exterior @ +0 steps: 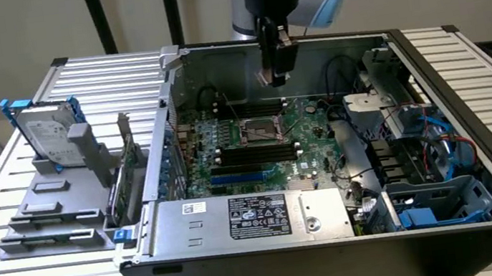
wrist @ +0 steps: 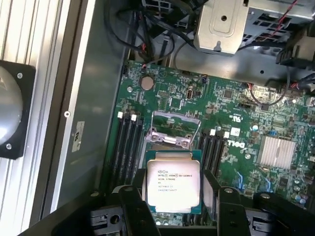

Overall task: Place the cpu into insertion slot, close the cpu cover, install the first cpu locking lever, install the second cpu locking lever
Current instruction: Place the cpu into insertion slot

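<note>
My gripper (exterior: 274,76) hangs inside the open computer case, well above the green motherboard (exterior: 309,136). In the wrist view the gripper (wrist: 172,199) is shut on the cpu (wrist: 172,183), a pale silvery square chip with printed text, its two dark fingers (wrist: 134,199) pressing on opposite edges. The insertion slot (exterior: 262,130) lies on the board below and slightly toward the exterior view's left. From the wrist, the held chip hides most of the slot (wrist: 169,147). The cpu cover (wrist: 172,127), a thin silvery frame, stands swung open beyond the slot.
Black memory slots (wrist: 129,147) flank the socket on both sides. A grey power supply box (exterior: 248,217) fills the case's near side. Drive cages and blue cables (exterior: 431,148) crowd the exterior view's right. A hard drive (exterior: 48,133) in a grey rack stands outside the case.
</note>
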You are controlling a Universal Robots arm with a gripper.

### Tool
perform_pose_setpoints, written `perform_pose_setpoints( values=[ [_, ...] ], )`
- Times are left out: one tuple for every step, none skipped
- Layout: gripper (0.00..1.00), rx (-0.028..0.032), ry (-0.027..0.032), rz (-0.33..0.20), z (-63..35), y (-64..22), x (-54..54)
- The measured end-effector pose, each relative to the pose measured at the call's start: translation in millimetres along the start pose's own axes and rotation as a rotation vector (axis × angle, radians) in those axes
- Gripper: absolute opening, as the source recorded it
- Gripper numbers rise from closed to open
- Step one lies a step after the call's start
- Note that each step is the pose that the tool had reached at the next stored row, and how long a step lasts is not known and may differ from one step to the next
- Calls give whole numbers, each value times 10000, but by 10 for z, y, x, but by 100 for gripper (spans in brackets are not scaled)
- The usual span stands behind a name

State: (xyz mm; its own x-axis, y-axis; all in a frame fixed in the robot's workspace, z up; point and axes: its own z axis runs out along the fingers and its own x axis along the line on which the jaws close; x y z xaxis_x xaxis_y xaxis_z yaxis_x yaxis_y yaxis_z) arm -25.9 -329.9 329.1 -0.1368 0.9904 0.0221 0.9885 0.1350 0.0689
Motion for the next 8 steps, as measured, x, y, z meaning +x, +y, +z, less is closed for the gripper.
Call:
perform_pose_setpoints(
  values=[
    [54,-4,-12,178,1,0,0],
    [54,-8,-24,358,3,0,0],
    [54,-12,-37,537,5,0,0],
    [54,-15,-50,717,9,-1,0],
    [54,-19,-61,884,14,-1,0],
    [54,-21,-73,1030,18,-1,0],
    [54,-24,-82,1165,25,-3,0],
    [54,-26,-86,1246,33,-9,2]
  ],
)
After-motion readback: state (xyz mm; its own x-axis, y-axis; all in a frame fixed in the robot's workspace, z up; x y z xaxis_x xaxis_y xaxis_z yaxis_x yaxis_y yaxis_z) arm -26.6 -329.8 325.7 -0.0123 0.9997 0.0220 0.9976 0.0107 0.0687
